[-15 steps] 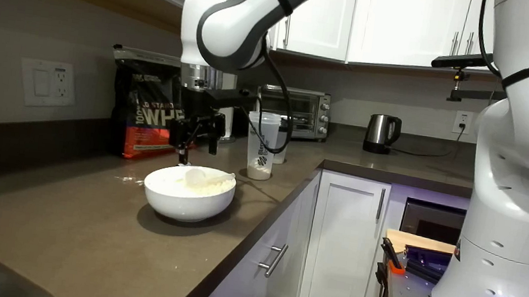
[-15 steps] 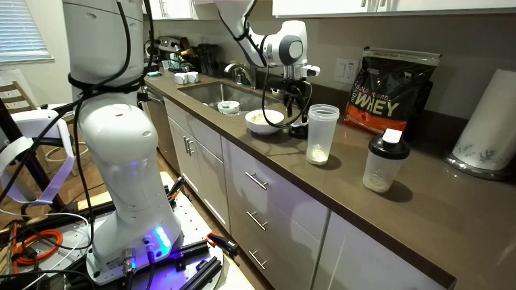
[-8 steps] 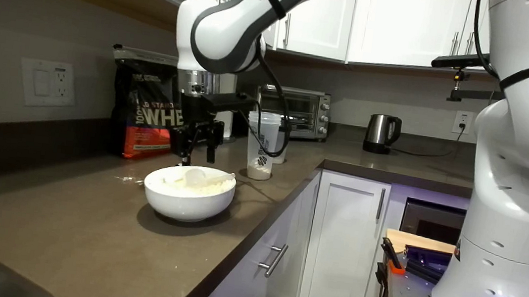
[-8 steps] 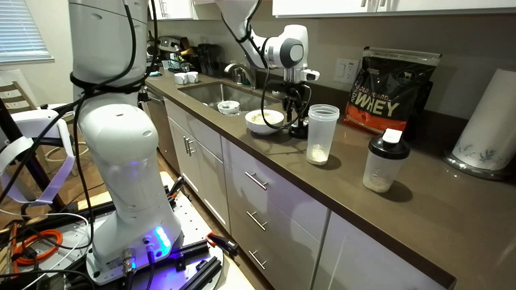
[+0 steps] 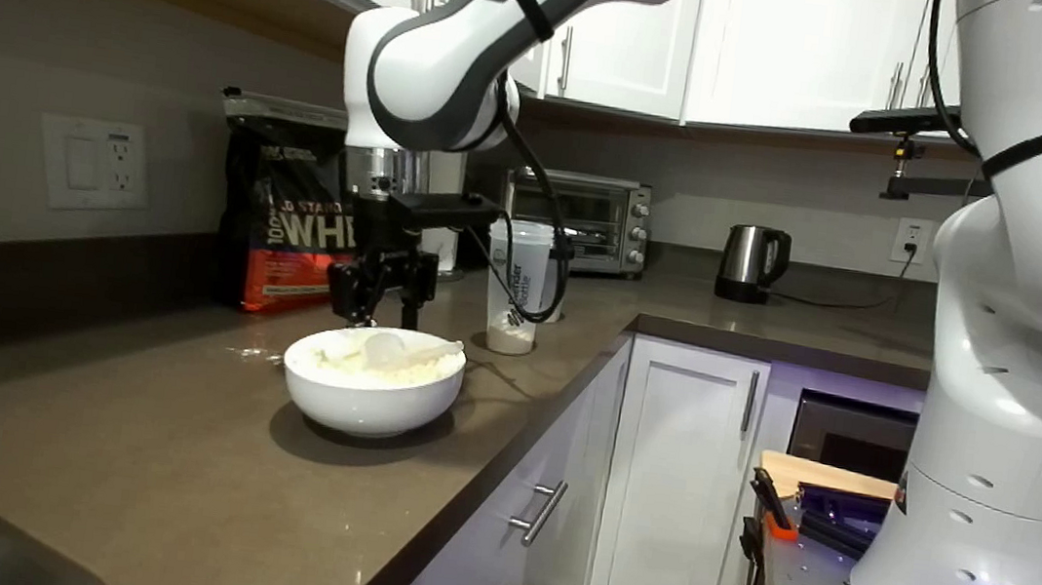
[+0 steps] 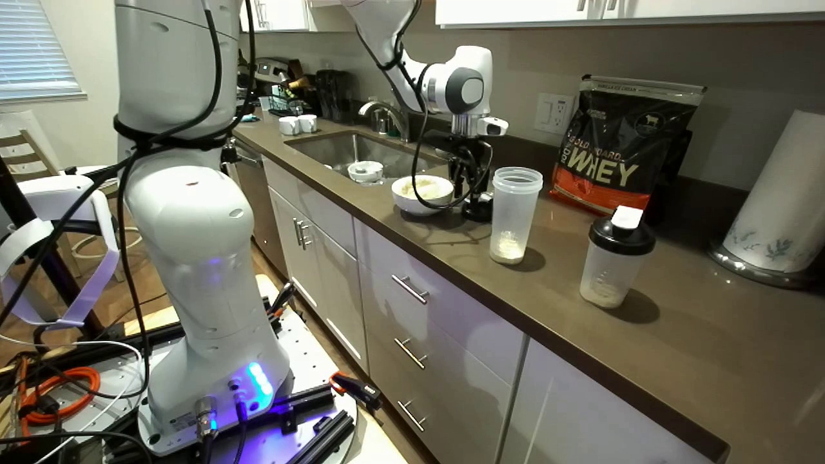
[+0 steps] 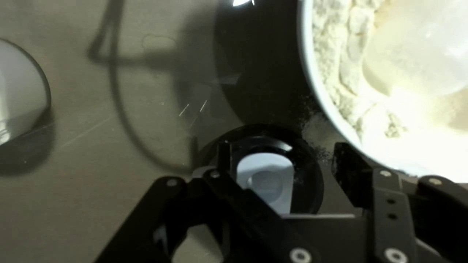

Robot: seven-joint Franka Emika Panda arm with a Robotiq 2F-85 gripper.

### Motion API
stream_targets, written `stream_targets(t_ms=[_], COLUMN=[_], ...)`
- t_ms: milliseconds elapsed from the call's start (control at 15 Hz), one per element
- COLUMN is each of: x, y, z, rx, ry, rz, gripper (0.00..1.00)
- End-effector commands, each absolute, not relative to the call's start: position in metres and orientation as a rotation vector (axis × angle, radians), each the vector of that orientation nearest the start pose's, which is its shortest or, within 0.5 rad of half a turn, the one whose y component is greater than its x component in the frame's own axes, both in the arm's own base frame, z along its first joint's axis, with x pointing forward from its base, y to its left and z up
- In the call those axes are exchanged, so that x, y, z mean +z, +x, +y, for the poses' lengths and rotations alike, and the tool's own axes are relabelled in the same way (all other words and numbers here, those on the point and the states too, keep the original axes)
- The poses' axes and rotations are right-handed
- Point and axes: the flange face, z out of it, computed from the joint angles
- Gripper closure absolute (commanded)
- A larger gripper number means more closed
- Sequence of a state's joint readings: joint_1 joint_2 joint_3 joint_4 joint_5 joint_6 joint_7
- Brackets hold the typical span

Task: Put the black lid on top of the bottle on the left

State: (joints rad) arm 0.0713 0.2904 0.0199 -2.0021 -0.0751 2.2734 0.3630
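The black lid (image 7: 308,179) with a whitish flip tab lies on the counter in the wrist view. It also shows in an exterior view (image 6: 477,211), between bowl and open bottle. My gripper (image 7: 283,160) is open above it, one finger on each side of the lid. I cannot tell whether the fingers touch it. In an exterior view the gripper (image 5: 386,318) is behind the bowl, which hides the lid. The open bottle (image 6: 515,216) stands lidless with some powder inside. A second bottle (image 6: 606,274), farther right, wears a black lid with a white tab.
A white bowl (image 5: 366,402) of powder with a scoop stands right beside the lid and one finger. A whey bag (image 6: 628,148) leans near the wall. A paper towel roll (image 6: 780,193) and a sink (image 6: 354,145) are farther along the counter (image 5: 170,449).
The arm and gripper have moved down toward the lid, and the gripper has turned a little. The bottles and bowl have not moved.
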Motion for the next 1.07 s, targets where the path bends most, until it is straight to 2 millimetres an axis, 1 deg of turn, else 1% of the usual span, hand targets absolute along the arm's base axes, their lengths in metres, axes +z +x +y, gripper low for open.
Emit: stream_targets(t_ms=[0, 267, 533, 733, 867, 1000], x=[0.311, 0.316, 0.331, 0.348, 0.361, 0.375], y=[0.600, 0.600, 0.600, 0.599, 0.596, 0.588], z=[0.054, 0.055, 0.059, 0.066, 0.072, 0.077], rx=[0.046, 0.038, 0.009, -0.011, -0.023, -0.051], ry=[-3.152, -3.158, -3.170, -3.186, -3.201, -3.214], rz=[0.365, 0.358, 0.328, 0.295, 0.273, 0.243], gripper=[0.58, 0.86, 0.88, 0.88, 0.88, 0.88])
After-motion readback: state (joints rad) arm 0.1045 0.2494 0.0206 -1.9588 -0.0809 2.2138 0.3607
